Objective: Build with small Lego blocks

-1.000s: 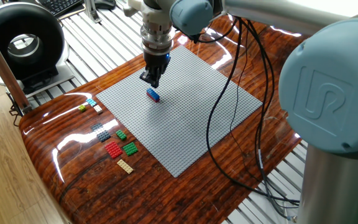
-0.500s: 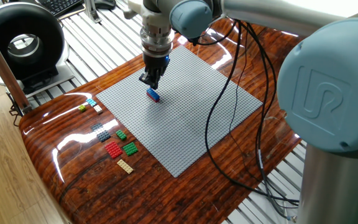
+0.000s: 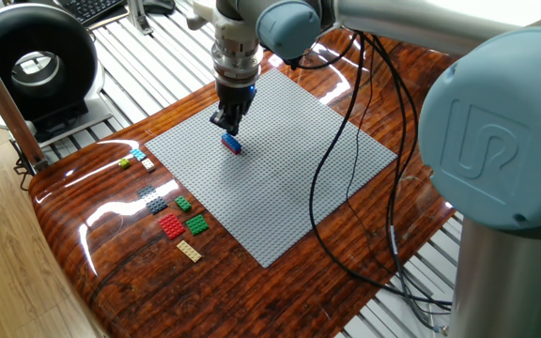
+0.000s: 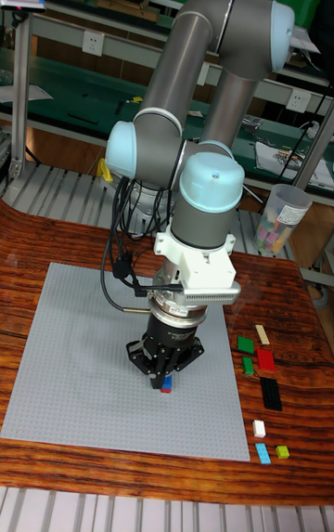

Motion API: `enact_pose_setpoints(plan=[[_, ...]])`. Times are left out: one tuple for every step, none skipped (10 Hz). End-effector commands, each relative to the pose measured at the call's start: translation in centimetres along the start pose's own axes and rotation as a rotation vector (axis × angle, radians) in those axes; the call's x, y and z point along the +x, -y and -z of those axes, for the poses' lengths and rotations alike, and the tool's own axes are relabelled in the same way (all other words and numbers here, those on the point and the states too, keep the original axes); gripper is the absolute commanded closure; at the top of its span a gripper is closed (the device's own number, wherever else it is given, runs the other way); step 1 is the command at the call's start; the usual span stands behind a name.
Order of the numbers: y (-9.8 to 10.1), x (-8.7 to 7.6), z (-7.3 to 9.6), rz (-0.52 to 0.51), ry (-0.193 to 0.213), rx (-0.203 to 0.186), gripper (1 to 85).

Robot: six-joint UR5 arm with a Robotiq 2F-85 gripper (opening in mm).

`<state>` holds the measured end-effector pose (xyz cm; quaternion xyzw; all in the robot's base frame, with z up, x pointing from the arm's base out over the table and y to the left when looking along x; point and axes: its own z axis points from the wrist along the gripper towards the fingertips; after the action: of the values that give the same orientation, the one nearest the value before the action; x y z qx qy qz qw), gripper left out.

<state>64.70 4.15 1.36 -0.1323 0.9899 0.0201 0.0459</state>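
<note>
On the grey baseplate (image 3: 280, 169), toward its 10 o'clock side in the fixed view, a small stack of a blue brick on a red one (image 3: 232, 143) sits on the studs, and the pincer (image 3: 226, 124) hangs just above it with its fingertips close together; whether they touch the stack or pinch anything cannot be told. Off the baseplate's 8 o'clock edge, the loose Lego blocks lie on the wooden bench (image 3: 111, 272): a red plate (image 3: 171, 225), green plates (image 3: 196, 223), a tan plate (image 3: 189, 251), dark grey plates (image 3: 153, 199), and cyan (image 3: 138, 154), white (image 3: 147, 164) and yellow-green (image 3: 125, 163) bits.
</note>
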Motion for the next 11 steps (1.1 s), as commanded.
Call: enact_pose_setpoints(plan=[[-0.11,-0.13,0.16,-0.008,0.005,-0.012,84.3],[-0.18,-0.14,0.17,-0.009,0.004,-0.014,84.3],[-0.23,-0.17,0.19,-0.009,0.005,-0.015,84.3],[-0.29,-0.14,0.20,-0.009,0.004,-0.017,84.3],[-0.30,-0.15,0.21,-0.009,0.004,-0.017,84.3],[-0.32,-0.15,0.24,-0.009,0.004,-0.017,84.3],[-0.32,-0.14,0.27,-0.009,0.004,-0.017,84.3],[-0.30,-0.15,0.27,-0.009,0.003,-0.016,84.3],[-0.35,-0.17,0.31,-0.010,0.002,-0.016,84.3],[-0.30,-0.19,0.33,-0.010,0.001,-0.013,84.3],[-0.30,-0.19,0.33,-0.010,0.001,-0.013,84.3]])
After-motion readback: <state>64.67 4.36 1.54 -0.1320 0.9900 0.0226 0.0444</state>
